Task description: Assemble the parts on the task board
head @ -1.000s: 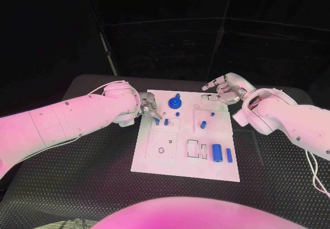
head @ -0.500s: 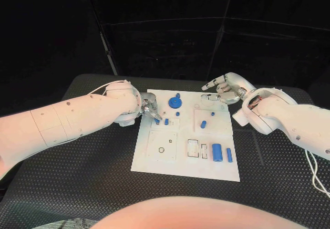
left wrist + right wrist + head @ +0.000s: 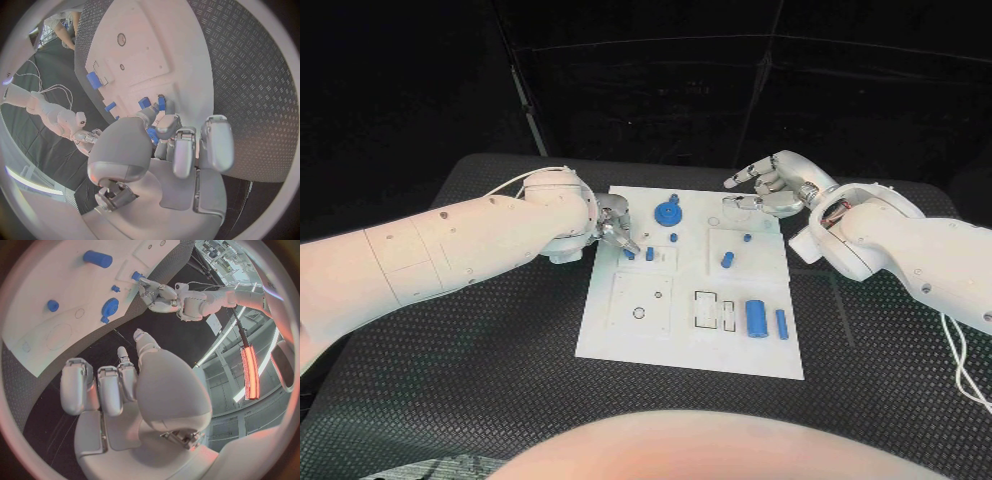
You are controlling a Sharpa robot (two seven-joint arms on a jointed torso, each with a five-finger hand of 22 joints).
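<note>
The white task board (image 3: pixel 635 340) lies mid-table, also seen as the board (image 3: pixel 140 55) and the board (image 3: pixel 37 347). My left hand (image 3: pixel 612 226) hangs over the board's far left edge. The left hand (image 3: pixel 165 145) pinches a small blue part (image 3: pixel 152 135) between thumb and fingertips, just beside another blue peg (image 3: pixel 639 254) that stands in the board. A blue gear-like part (image 3: pixel 669 212) sits at the far middle. My right hand (image 3: pixel 769 187) hovers off the board's far right corner, fingers apart, holding nothing. The right hand (image 3: pixel 125 385) is well clear of the parts.
A blue peg (image 3: pixel 727 260) and two tiny blue parts (image 3: pixel 674 238) lie mid-board. A large blue cylinder (image 3: pixel 757 319) and a slimmer one (image 3: pixel 780 324) lie near the right edge. Black textured table (image 3: pixel 459 380) surrounds the board.
</note>
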